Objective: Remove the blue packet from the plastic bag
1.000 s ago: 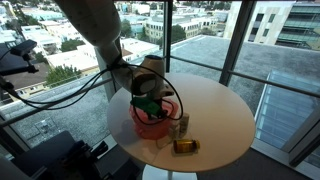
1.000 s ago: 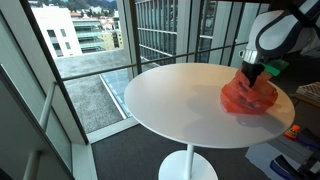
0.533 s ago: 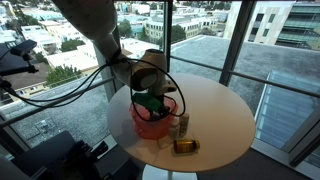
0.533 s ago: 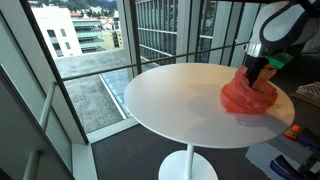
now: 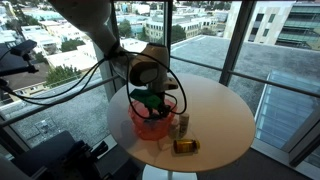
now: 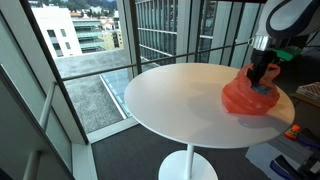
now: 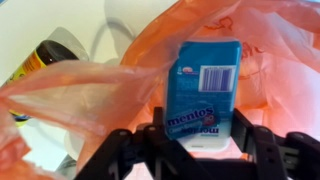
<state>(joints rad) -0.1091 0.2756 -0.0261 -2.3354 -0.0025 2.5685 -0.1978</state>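
A round white tabletop [image 5: 222, 108] on a single pedestal is being shown in both exterior views [image 6: 165, 100], beside tall windows.

The robot arm [image 5: 100, 25] is being raised, reaching from 11 o'clock over the tabletop's 9 o'clock side; in an exterior view only its lower links [image 6: 290, 15] are being caught, at the 1 o'clock corner.

An orange plastic bag [image 5: 150, 124] is being seen slumped on the tabletop. In an exterior view it [image 6: 250, 98] is lying toward the 3 o'clock rim. In the wrist view its crumpled film [image 7: 270, 60] is being spread open across most of the picture.

The pincer [image 5: 150, 102] is being held directly over the bag's mouth, at 12 o'clock of the bag [image 6: 262, 80]. In the wrist view the pincer [image 7: 197, 135] is being shown closed part of the way. Its black fingers [image 7: 155, 130] are being pressed against the two long edges of the blue packet [image 7: 205, 75], and the packet's 6 o'clock end is being gripped. The packet is being kept inside the bag's opening, with orange film at 3 and 9 o'clock of it. A barcode is being shown near its 12 o'clock end.

A dark jar [image 7: 50, 55] with a yellow label is being seen at 10 o'clock of the packet, outside the bag.

In an exterior view a small upright container [image 5: 183, 123] is being shown just beside the bag at 3 o'clock. An amber object [image 5: 185, 146] is being shown lying at 5 o'clock of the bag.
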